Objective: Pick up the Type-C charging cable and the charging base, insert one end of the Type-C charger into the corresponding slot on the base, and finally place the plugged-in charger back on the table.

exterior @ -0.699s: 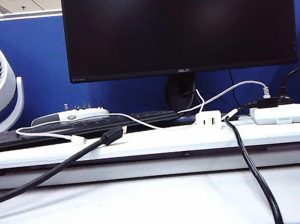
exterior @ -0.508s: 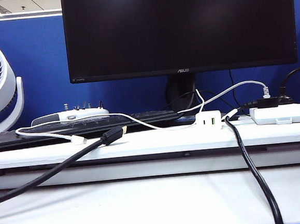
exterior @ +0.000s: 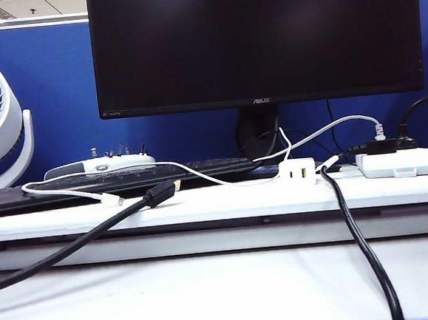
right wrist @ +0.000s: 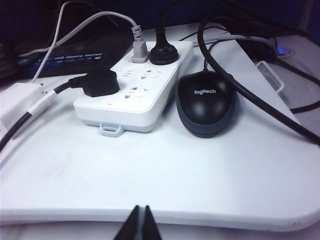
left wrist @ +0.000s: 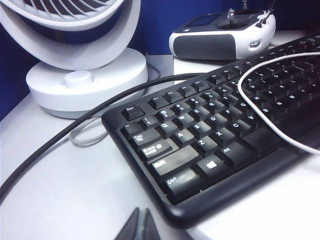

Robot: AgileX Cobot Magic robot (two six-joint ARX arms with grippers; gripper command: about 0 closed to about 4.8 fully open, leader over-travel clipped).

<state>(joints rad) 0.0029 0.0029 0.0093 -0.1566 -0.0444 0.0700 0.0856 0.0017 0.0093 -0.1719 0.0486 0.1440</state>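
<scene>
The Type-C charging cable [exterior: 68, 192] is a thin white line on the raised ledge of the table [exterior: 225, 203]. Its small plug end [exterior: 113, 200] rests left of centre, and the cable runs over the black keyboard [exterior: 127, 180] toward the charging base [exterior: 297, 172]. That base is a small white block with a green port, standing on the ledge right of centre. In the left wrist view the cable [left wrist: 240, 86] loops across the keys. My left gripper [left wrist: 140, 221] is shut and empty, low before the keyboard's corner. My right gripper [right wrist: 141, 215] is shut and empty before the ledge's edge. Neither gripper shows in the exterior view.
A thick black cable with a gold-tipped plug [exterior: 162, 192] crosses the ledge at the left. Another black cable [exterior: 357, 241] drops over the front at the right. A white power strip [right wrist: 135, 97], a black mouse [right wrist: 205, 102], a white fan [left wrist: 80, 75], a grey-white controller [left wrist: 220, 35] and a monitor [exterior: 256, 42] stand behind.
</scene>
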